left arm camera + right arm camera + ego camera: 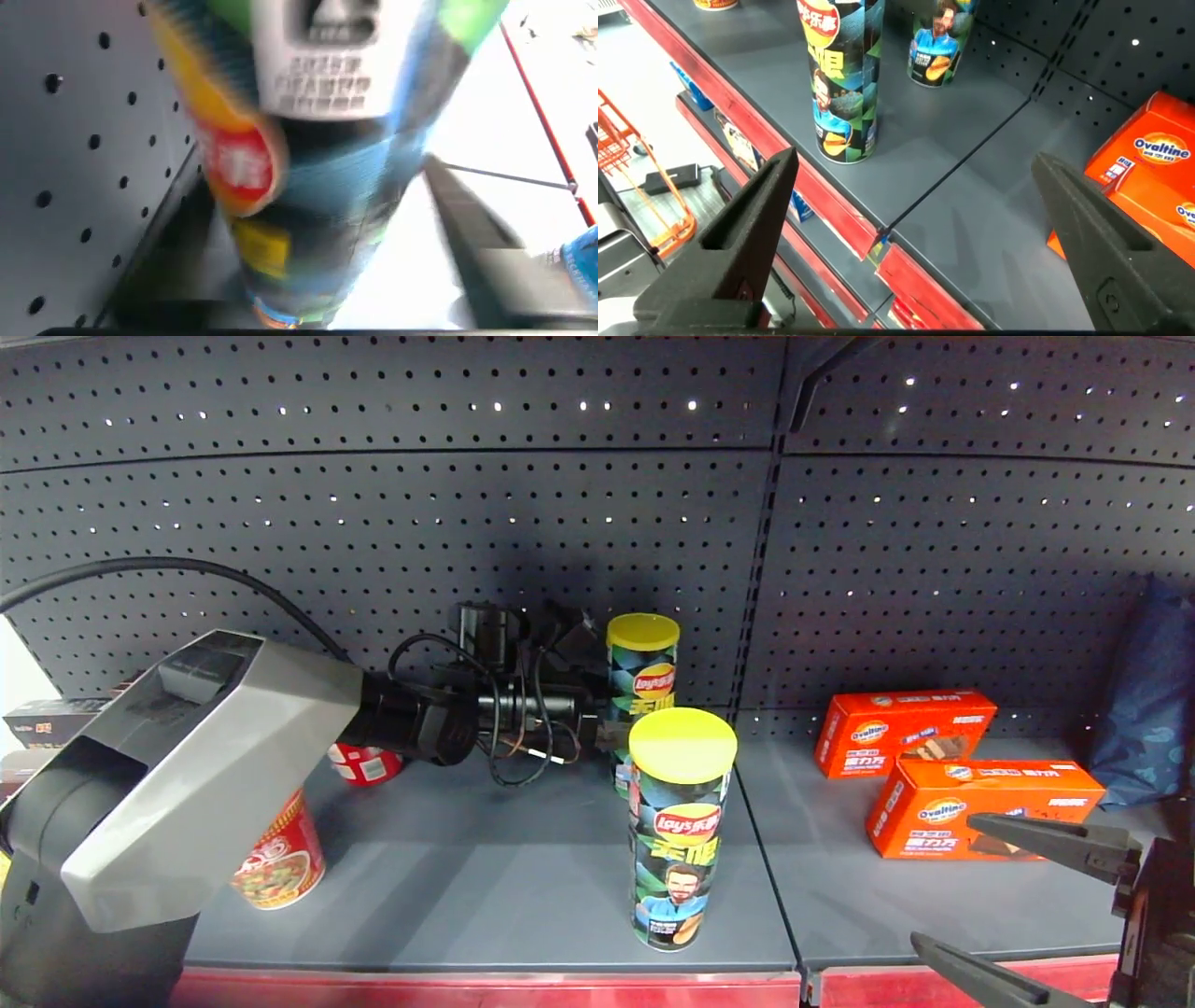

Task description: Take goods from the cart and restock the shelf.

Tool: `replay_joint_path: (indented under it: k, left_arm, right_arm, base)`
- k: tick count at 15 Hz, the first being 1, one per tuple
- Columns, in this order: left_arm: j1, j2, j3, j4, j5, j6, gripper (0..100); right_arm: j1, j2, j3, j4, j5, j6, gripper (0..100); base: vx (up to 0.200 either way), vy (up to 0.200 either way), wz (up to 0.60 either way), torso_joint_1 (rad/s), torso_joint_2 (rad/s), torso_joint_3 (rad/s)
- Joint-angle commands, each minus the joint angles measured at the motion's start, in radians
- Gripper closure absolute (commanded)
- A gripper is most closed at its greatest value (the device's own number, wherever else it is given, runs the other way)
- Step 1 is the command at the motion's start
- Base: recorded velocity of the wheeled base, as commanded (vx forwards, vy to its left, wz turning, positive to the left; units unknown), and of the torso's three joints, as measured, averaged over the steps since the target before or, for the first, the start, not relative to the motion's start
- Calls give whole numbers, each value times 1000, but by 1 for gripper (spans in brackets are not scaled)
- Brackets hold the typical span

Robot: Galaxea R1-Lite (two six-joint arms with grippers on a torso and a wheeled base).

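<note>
Right gripper point(943, 882) hung wide open at the shelf point(467, 859) edge, while the left gripper point(605, 735) had the rear chip can point(642, 672) between blurred, opening fingers point(467, 224).

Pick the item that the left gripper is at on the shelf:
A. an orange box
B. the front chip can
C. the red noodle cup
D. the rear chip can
D: the left gripper sits right at the side of the rear chip can, which stands behind the front chip can.
</note>
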Motion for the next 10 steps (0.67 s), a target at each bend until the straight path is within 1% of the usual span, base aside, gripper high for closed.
replay_joint_path:
  k: [1,3,5,6,7,8,9,10]
  left_arm:
    - [-11,-6,3,-1,1,0,0]
    - [-14,-22,25,-4,11,2,0]
    - [-11,-80,95,-14,32,5,0]
    - [-7,-140,189,-24,41,9,0]
    - [2,-218,341,-86,57,11,0]
    - [27,-264,456,-166,70,9,0]
    - [27,-264,456,-166,70,9,0]
    - [79,-356,652,-279,75,8,0]
  right_arm:
    - [0,3,-1,0,1,-1,0]
    - [0,11,-5,0,-2,-1,0]
    - [-1,36,-22,0,-6,-1,0]
    - [-4,54,-41,1,-7,-1,0]
    - [-4,85,-74,1,-10,-1,0]
    - [-6,112,-100,1,-27,-1,0]
    - [-6,112,-100,1,-27,-1,0]
    - [-4,184,-146,1,-55,-2,0]
  base:
    - [0,0,0,0,0,0]
    - [0,0,0,0,0,0]
    - [0,0,0,0,0,0]
    - [0,0,0,0,0,0]
    - [0,0,0,0,0,0]
    - [0,0,0,0,0,0]
    - [0,0,0,0,0,0]
    - [0,0,0,0,0,0]
